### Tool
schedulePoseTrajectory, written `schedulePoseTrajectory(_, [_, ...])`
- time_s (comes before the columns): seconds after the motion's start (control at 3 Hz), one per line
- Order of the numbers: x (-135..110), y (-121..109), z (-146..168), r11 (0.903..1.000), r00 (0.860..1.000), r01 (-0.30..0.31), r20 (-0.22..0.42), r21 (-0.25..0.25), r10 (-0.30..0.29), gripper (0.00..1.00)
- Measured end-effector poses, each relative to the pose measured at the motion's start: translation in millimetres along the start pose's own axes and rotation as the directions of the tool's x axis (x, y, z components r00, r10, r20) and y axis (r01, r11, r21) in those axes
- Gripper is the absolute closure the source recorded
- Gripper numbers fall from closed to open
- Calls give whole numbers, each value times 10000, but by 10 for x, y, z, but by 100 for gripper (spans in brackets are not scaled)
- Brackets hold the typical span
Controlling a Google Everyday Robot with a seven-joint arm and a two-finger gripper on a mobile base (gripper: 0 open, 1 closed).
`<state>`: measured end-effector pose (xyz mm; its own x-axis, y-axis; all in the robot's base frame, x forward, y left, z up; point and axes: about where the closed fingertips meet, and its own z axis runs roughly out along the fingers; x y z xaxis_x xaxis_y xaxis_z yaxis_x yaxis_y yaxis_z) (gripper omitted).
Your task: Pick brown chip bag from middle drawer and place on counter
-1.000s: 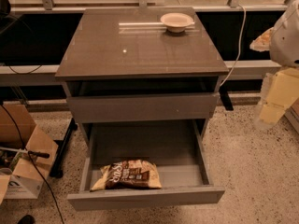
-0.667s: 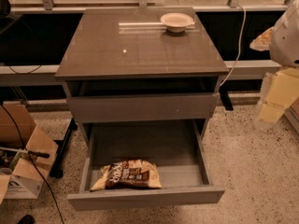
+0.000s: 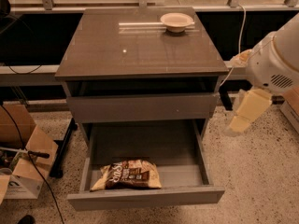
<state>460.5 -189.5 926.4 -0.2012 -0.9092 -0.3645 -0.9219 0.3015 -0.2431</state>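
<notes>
White robot arm at the right, gripper pointing downward.
The rounded white arm [image 3: 276, 59] is reaching in from the right side of the view, sitting beyond the right edge of the counter [image 3: 140, 55]. Its pale cream gripper [image 3: 245, 112] is hanging below the arm, tilting down and leftward, just outside the counter's front right corner.

My gripper [image 3: 243, 118] hangs at the right, beside the cabinet [image 3: 140, 107], well apart from the brown chip bag [image 3: 128, 174]. The bag lies flat at the near left of the open middle drawer [image 3: 145, 196]. On the counter [image 3: 135, 50], a pale bowl [image 3: 176, 21] sits far right.
</notes>
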Motion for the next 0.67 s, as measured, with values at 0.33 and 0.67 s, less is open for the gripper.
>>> schedulePoseTrajectory(0.33, [42, -87, 421, 9969, 9912, -778, 1080, 121, 760, 0])
schedulePoseTrajectory(0.67, [-9, -192, 423, 9951, 9882, -856, 1313, 501, 784, 0])
